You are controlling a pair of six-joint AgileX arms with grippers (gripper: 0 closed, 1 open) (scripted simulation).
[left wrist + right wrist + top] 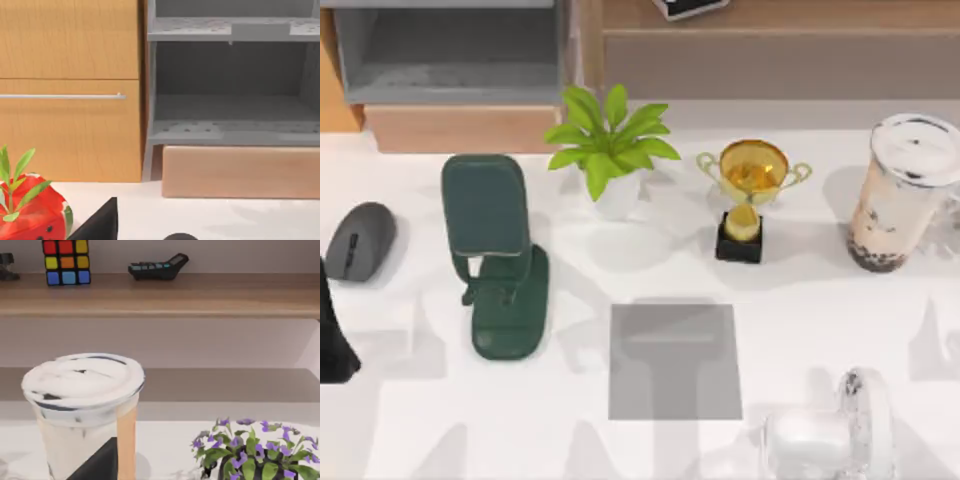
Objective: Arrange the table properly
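Glass comes first: one clear mug (830, 435) at the near edge of the table (800, 300), the glossy white top that carries everything, with one grey mat (675, 360) just beside it. Farther in stand one green phone stand (495, 260) and one dark mouse (360, 240). Behind these are one gold trophy (748, 195), one leafy plant (610, 145) and one lidded milk-tea cup (900, 195). Last comes one wooden shelf unit (460, 60).

The left gripper (97, 222) sits low by the table's left side. The right gripper (100, 462) is close in front of the cup (uncomfortably close, I judge). I cannot tell how far either is open, but neither holds anything. A careless sweep of the right arm could tip that tall cup, and the top-heavy trophy would topple just as readily.
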